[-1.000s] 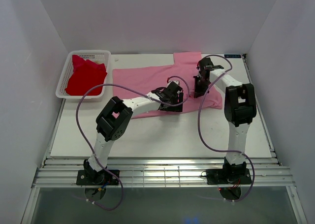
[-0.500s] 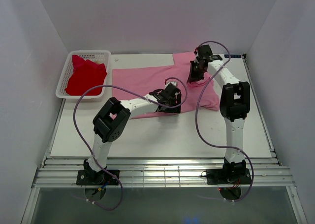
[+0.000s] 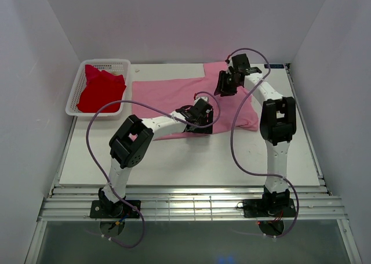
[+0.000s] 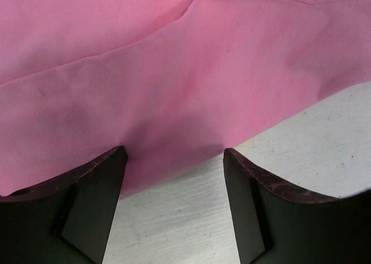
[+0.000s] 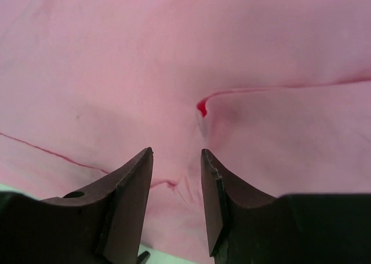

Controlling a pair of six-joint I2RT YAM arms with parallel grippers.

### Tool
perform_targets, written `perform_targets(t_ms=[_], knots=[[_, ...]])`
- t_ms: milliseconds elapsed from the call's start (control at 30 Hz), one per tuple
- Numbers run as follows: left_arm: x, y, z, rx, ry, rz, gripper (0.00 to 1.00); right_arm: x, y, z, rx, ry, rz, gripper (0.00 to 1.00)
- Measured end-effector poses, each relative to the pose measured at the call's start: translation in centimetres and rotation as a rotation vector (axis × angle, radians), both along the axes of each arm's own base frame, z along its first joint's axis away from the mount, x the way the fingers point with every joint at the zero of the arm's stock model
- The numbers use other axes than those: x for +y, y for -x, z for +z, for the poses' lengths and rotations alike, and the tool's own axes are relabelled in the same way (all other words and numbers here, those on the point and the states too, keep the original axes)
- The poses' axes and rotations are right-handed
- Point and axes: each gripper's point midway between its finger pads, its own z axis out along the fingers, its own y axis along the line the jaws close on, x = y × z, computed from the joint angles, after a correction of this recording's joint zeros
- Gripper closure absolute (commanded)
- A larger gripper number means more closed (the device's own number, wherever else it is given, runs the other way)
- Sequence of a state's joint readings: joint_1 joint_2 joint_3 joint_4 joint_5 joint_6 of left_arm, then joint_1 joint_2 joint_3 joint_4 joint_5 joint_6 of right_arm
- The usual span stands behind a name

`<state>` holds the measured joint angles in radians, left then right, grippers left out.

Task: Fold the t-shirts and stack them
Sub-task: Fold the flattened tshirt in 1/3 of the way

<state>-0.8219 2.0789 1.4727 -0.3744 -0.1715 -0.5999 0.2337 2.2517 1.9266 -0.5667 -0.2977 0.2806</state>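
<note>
Two t-shirts are in view. The pink t-shirt (image 3: 168, 96) is a light pink, plain, soft cotton garment. It lies spread flat on the far half of the white table (image 3: 174, 159), largely in one layer, with shallow creases. In the top view its long axis runs left to right, from just beside the basket (image 3: 104, 62) to the right side of the table. At the right end, one lobe extends toward the far edge and another toward the near edge. Which end carries the collar cannot be determined. The right wrist view shows a thin seam line and a small raised pucker in the fabric.

The red t-shirt (image 3: 99, 90) is bright red and lies bunched in the white mesh basket at the far left of the table, well apart from both arms. It has no clear long axis. One corner peaks toward the far side of the basket.

The left gripper (image 4: 174, 154) sits low at the near edge of the pink t-shirt, fingers spread wide. The cloth edge crosses the gap between them and nothing is pinched.

The right gripper (image 5: 177, 154) hangs over the right portion of the pink t-shirt. Its fingers are parted by a narrow gap, with no fabric held between them.
</note>
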Motion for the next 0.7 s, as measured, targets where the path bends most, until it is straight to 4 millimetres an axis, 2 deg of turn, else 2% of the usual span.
perform_targets(t_ms=[100, 233, 300, 333, 433, 533, 600, 700], knots=[[0.2, 0.0, 0.0, 0.002, -0.012, 0.005, 0.21, -1.9, 0.4, 2.7, -0.069, 0.089, -0.043, 0.55], [0.7, 0.0, 0.2, 0.005, -0.037, 0.015, 0.20, -5.7, 1.3, 7.8, -0.178, 0.226, -0.148, 0.55], [0.8, -0.1, 0.4, 0.006, -0.049, 0.019, 0.20, -7.8, 2.3, 9.2, -0.202, 0.291, -0.203, 0.55], [0.8, -0.2, 0.6, 0.001, -0.052, 0.022, 0.20, -8.6, 2.8, 9.3, -0.198, 0.316, -0.223, 0.55], [0.7, -1.1, 1.4, -0.028, -0.064, 0.040, 0.20, -11.2, 5.7, 7.5, -0.132, 0.413, -0.265, 0.51], [1.4, -1.5, 1.5, -0.042, -0.091, 0.065, 0.20, -13.1, 8.8, 3.3, -0.012, 0.504, -0.278, 0.49], [2.3, -1.6, 1.0, -0.037, -0.118, 0.086, 0.20, -14.2, 11.4, 0.3, 0.087, 0.557, -0.270, 0.49], [4.3, -1.1, -0.7, -0.018, -0.175, 0.117, 0.20, -15.3, 14.2, -2.2, 0.187, 0.601, -0.265, 0.49]])
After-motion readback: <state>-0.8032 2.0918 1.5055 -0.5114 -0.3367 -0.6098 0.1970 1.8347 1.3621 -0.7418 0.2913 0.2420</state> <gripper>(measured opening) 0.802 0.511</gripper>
